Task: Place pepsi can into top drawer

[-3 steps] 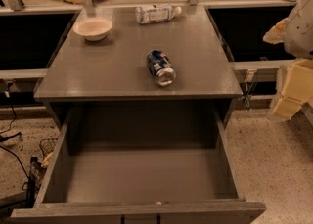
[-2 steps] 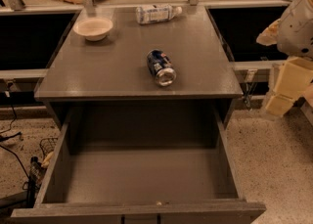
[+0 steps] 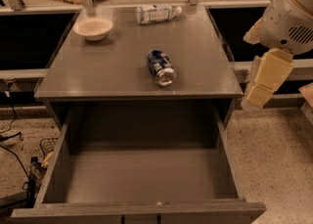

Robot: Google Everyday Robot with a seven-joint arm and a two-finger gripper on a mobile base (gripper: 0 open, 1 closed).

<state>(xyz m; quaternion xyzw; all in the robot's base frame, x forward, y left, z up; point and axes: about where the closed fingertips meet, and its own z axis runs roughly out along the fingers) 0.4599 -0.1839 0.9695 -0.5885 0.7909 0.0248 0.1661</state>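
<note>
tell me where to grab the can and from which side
Grip the can across its round body, mid-length, coming from above. It lies on its side on the cabinet top, silver end toward the open drawer, so both curved flanks are free. The gripper hangs right of the cabinet top.

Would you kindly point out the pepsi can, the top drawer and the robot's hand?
pepsi can (image 3: 159, 64): camera view, blue side.
top drawer (image 3: 142, 176): camera view, bare floor.
hand (image 3: 261, 81): camera view, cream casing, right of the cabinet (image 3: 117, 69).

Gripper (image 3: 254, 98), at right, farther in and nearer the cabinet (image 3: 122, 74) than before.
</note>
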